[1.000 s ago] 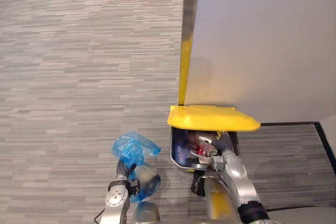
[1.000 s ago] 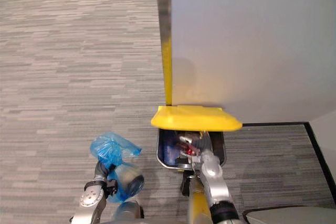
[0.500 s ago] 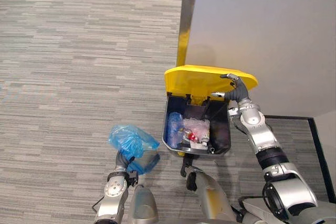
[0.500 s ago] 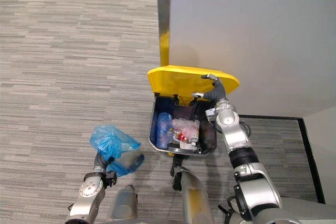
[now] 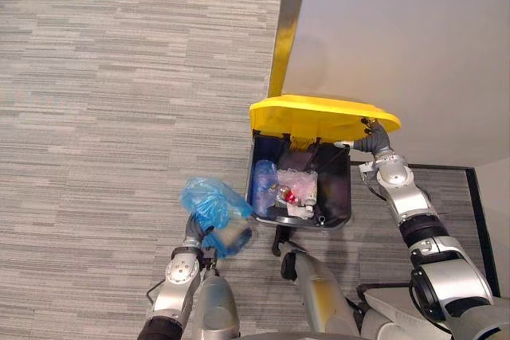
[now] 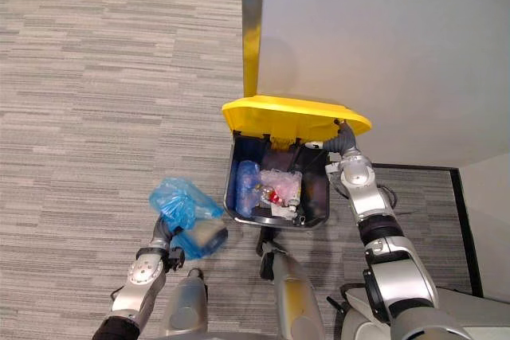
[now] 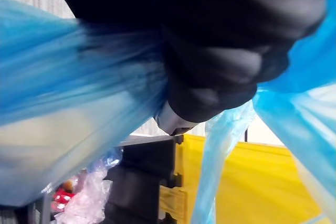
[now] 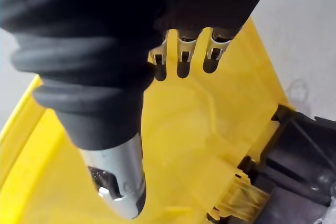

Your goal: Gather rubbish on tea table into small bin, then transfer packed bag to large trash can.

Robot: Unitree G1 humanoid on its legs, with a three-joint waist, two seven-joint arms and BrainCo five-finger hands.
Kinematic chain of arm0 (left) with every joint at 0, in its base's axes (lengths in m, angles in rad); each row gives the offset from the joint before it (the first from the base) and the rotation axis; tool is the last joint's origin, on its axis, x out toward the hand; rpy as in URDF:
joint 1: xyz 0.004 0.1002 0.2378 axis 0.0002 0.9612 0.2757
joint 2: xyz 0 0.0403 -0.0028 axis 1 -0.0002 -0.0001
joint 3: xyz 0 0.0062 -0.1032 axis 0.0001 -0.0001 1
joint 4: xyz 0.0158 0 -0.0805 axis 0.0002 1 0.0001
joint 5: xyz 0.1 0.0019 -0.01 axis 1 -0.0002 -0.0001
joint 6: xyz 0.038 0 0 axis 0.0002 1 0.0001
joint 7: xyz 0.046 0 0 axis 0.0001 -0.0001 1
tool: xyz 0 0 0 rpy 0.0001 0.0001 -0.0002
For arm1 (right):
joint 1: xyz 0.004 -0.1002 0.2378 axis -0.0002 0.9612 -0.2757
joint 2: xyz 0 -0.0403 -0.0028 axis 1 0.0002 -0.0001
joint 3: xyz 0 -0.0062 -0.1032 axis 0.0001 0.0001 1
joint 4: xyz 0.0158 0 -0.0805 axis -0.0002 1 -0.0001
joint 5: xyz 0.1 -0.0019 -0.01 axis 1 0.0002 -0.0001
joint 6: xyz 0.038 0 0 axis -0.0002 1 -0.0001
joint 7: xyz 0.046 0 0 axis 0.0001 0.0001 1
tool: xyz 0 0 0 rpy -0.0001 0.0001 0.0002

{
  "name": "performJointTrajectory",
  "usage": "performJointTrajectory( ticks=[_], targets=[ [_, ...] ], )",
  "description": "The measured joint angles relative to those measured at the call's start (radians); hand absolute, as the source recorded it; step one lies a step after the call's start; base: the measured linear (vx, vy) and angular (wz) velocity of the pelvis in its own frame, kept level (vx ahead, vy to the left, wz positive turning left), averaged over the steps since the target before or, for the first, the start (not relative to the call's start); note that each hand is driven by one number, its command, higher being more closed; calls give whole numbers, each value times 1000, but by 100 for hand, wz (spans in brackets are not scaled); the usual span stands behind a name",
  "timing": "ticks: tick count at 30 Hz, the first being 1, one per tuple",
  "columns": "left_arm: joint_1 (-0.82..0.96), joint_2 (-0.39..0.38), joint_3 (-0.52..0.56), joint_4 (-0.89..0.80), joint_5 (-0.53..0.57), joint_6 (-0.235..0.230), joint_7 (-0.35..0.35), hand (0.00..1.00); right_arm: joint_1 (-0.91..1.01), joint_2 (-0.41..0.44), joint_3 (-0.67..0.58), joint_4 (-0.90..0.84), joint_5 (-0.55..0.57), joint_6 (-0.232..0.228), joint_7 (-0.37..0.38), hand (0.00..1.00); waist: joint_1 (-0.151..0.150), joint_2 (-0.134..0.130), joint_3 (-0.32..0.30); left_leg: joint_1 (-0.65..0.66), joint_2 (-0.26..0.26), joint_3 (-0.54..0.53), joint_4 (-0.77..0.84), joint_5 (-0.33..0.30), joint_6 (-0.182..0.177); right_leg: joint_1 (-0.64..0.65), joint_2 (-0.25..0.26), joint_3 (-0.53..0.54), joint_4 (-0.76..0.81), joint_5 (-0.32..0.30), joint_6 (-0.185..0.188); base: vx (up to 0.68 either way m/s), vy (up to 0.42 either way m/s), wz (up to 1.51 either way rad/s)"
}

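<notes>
1. Logging the left hand (image 5: 194,234) first: I see it closed round the gathered neck of the blue bag (image 5: 211,206), with blue plastic spilling to both sides of the hand in the left wrist view.
2. Blue bag: packed and crumpled, with something pale showing through its lower part. It sits over the carpeted floor (image 5: 119,117), just beside the near left corner of the large trash can (image 5: 338,190). I cannot tell whether it touches the floor or the can.
3. Right hand (image 5: 371,134): open. Its fingers (image 8: 181,59) are straight and lie against the underside of the yellow lid (image 5: 319,113), the thumb stretched apart from them.
4. Yellow lid: raised and tilted back towards the grey wall (image 5: 398,37), leaving the can's mouth uncovered.
5. Large trash can: dark-walled, standing on the floor at the foot of the wall. It already holds rubbish (image 5: 291,189): clear plastic wrap, a bluish bottle and a small red item.
</notes>
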Motion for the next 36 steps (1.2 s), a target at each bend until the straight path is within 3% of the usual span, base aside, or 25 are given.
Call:
performJointTrajectory(
  ticks=[6, 13, 21, 24, 29, 36],
  targets=[
    [-73, 7, -27, -88, -37, -6, 2, 100, -2, 13, 0, 5, -3, 0, 0, 0, 0, -1, 24, 0, -19, 5, 16, -3, 5, 0, -16, 10, 20, -7, 10, 21, 47, 2],
    [-152, 16, -128, -170, -39, -24, -2, 100, -11, 13, 1, 5, -3, 0, 0, 0, -11, -2, 44, 0, -26, 11, 33, -16, 18, -1, -21, 24, 36, -17, 24, 4, 17, -1],
    [-287, 6, -255, -181, -38, -25, -19, 100, -61, 13, 32, 5, -3, 0, 0, 0, -38, 0, 65, -4, -22, 32, 61, -41, 19, -22, -12, 56, 68, -17, 25, 7, 8, -9],
    [-374, 4, -293, -148, -36, -24, -18, 100, -89, 12, 42, 3, -3, 0, 0, 0, -53, 0, 78, -26, -17, 35, 88, -54, 18, -44, -11, 62, 85, -16, 24, -15, -13, -9],
    [-565, -9, -355, 60, -25, -18, -11, 100, -133, 4, 55, -13, -3, 3, -3, 0, -63, 1, 110, -74, -2, 42, 142, -80, 19, -89, -5, 75, 108, -12, 22, -26, -28, -9],
    [-722, -50, -385, 258, -14, 17, 6, 100, -196, 6, 112, -96, -3, 7, -10, 0, -86, 1, 151, -186, 15, 44, 210, -98, 6, -191, 9, 78, 136, -5, 18, -17, -46, -8]
  ],
)
